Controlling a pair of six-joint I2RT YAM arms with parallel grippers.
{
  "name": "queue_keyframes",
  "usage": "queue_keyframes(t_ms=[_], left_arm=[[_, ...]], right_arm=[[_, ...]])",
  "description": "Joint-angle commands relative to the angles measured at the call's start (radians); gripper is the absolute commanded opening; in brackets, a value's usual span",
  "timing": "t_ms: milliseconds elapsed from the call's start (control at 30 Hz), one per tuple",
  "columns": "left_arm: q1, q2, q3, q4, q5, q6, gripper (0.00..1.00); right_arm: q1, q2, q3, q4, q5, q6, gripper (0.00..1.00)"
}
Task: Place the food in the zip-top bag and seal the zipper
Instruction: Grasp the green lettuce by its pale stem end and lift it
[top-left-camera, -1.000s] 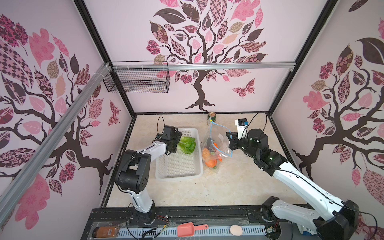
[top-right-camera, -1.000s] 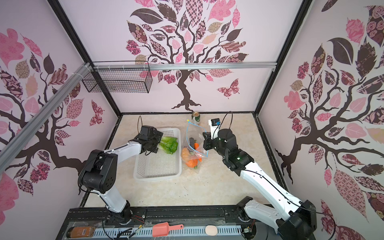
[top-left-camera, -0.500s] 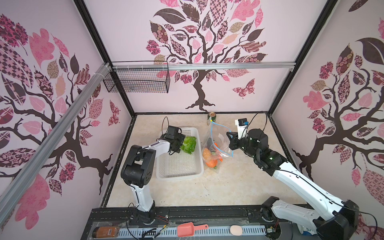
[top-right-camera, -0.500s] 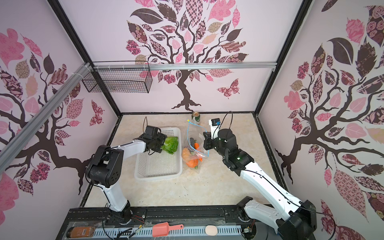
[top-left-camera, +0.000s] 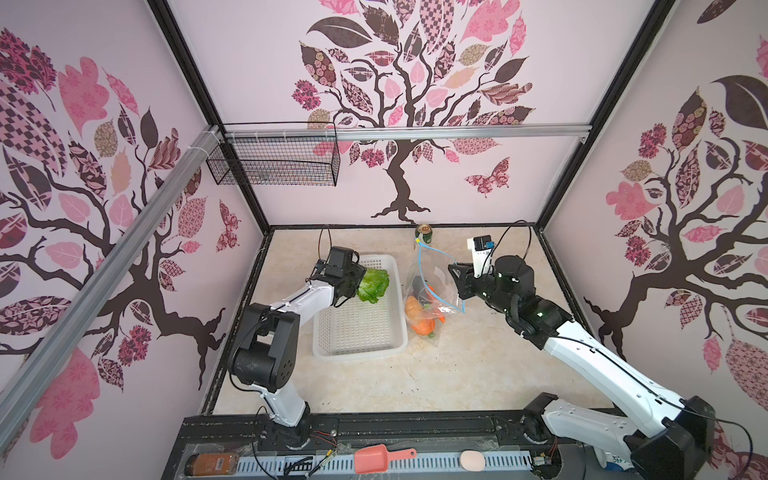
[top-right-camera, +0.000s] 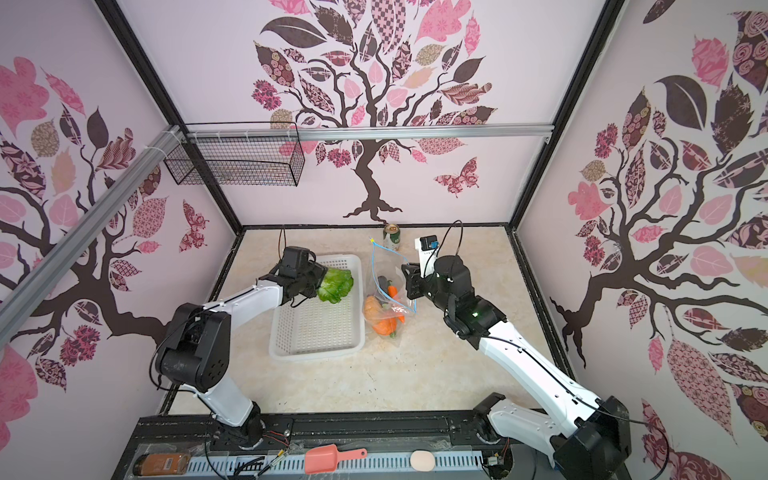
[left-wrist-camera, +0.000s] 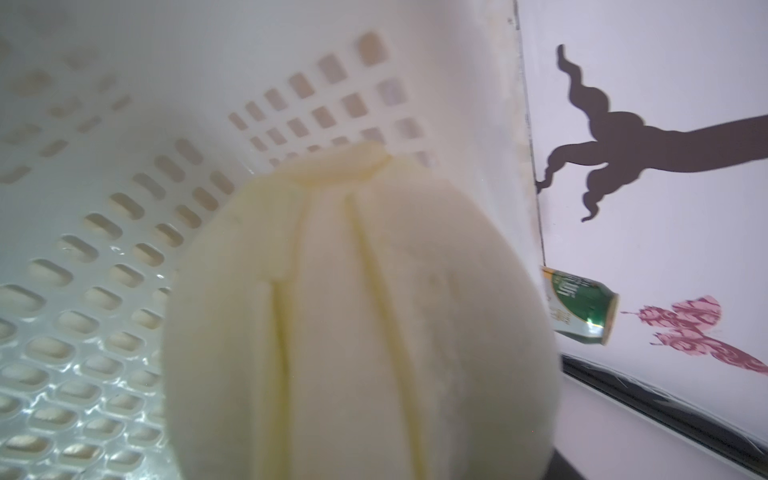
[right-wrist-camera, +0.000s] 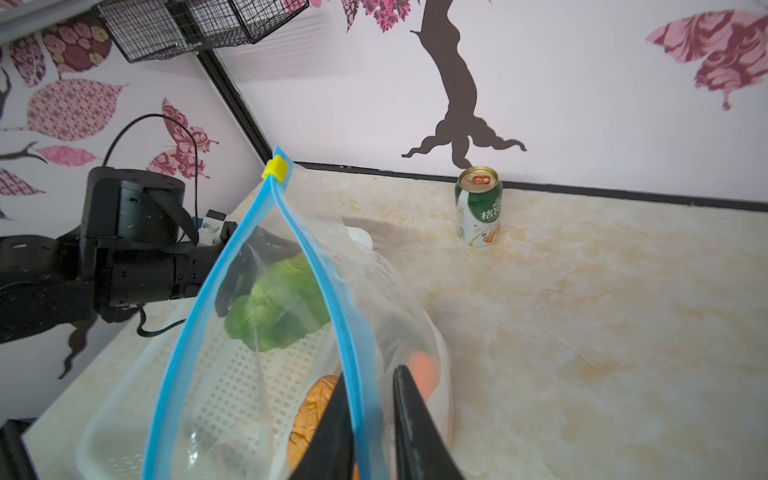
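**Lettuce at the basket's far end, bag mouth open beside the basket**

- Landmark: white perforated basket (top-left-camera: 359, 355) on the desk (top-left-camera: 478, 365).
- Lettuce (top-left-camera: 374, 286) sits at the basket's far end, within its walls. In the left wrist view its pale base (left-wrist-camera: 361, 324) fills most of the frame, with the basket's slotted wall behind it.
- My left gripper (top-left-camera: 356, 286) is right up against the lettuce on the side facing away from the bag. Its fingers are hidden in every view, so I cannot tell whether they are spread or pinching the lettuce.
- Zip-top bag (top-left-camera: 432, 286) stands just beside the basket, on my right arm's side, with its mouth open.
- Zipper (right-wrist-camera: 328, 311) splits into two blue strands that meet at the yellow slider (right-wrist-camera: 276, 168).
- Inside the bag are a carrot (top-left-camera: 424, 326) and other orange pieces. A dark piece is higher up.
- My right gripper (right-wrist-camera: 372, 382) is at the bag's lip on the side away from the basket. Its fingers are a little spread, and one zipper strand runs through the gap against one finger.
- Drink can (right-wrist-camera: 478, 208) stands upright beyond the basket's far corner, by the back wall.
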Motion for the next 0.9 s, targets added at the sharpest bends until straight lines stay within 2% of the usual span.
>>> queue_keyframes(t_ms=[0,100,267,600,867], left_arm=[[-0.001,-0.105,-0.024,0.001,-0.068,0.112,0.60],[-0.004,-0.182,-0.035,-0.010,-0.111,0.179,0.59],[-0.024,-0.288,-0.033,-0.018,-0.168,0.307,0.58],[-0.118,-0.429,0.023,0.008,-0.184,0.490,0.56],[-0.167,-0.521,0.021,0.118,-0.116,0.552,0.55]], right_arm=[[0.004,0.030,0.062,0.003,-0.032,0.012,0.24],[0.004,0.049,0.084,0.000,-0.044,0.016,0.22],[0.004,0.075,0.102,-0.011,-0.049,0.032,0.00],[0.005,0.092,0.120,-0.003,-0.110,0.072,0.00],[0.004,0.166,0.151,-0.002,-0.137,0.083,0.00]])
